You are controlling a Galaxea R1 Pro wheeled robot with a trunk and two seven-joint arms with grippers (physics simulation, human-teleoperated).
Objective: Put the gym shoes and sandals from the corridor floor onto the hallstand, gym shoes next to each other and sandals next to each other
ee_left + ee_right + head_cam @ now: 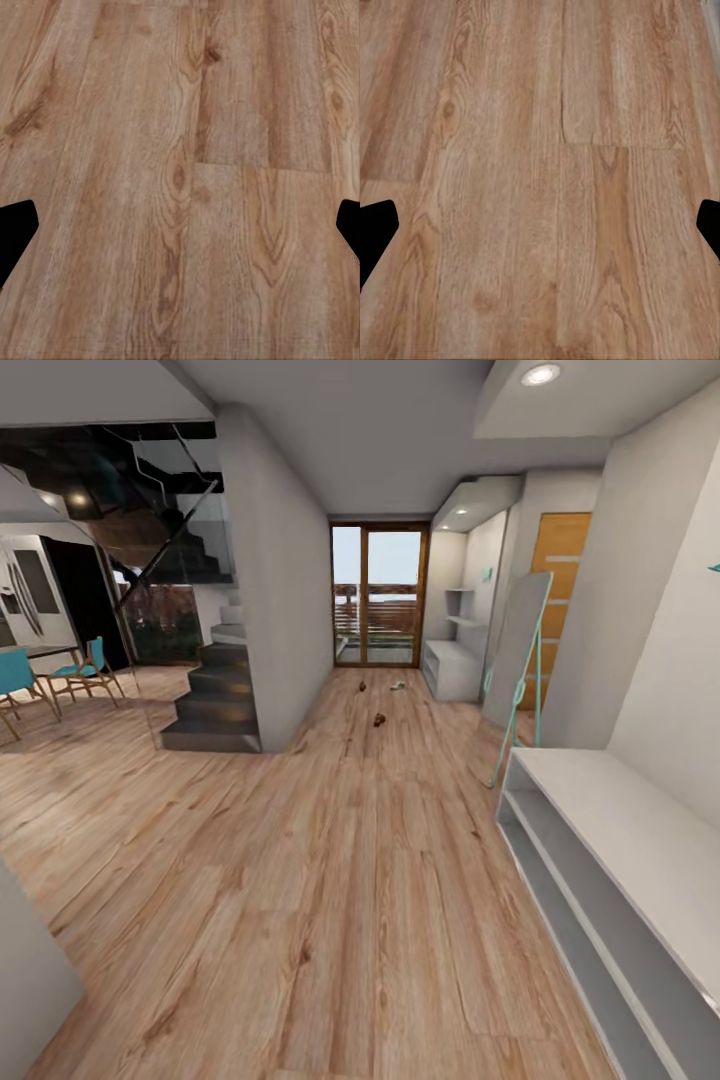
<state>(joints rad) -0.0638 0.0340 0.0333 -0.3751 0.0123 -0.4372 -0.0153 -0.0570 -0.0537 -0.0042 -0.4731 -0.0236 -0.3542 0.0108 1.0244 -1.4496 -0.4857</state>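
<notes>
A long corridor of light wood-plank floor (330,880) runs from the robot's head camera toward a glazed door with a brown frame (379,596) at the far end, with a dark staircase (215,700) and a dining corner of teal chairs (85,672) off to the left. Far down the corridor, small objects lie scattered on the planks: a dark brown one (379,720) near the middle, likely one of the sandals, another dark speck (361,685) closer to the door, and a pale one with a hint of green (398,686), likely a gym shoe, all too small to identify with confidence. A wide light-grey shoe rack (600,840) with a bench top and open low shelves stands against the right wall in the foreground; a second light-grey unit (452,668) with stepped shelves above it sits near the door, just beyond a tall leaning mirror on a teal frame (517,660). Seen from its wrist camera, the left gripper (180,232) hangs over bare planks with its dark fingertips (15,225) spread wide at opposite edges, nothing between them. The right gripper (540,232) is likewise spread wide over bare floor, fingertips (376,225) far apart and holding nothing
</notes>
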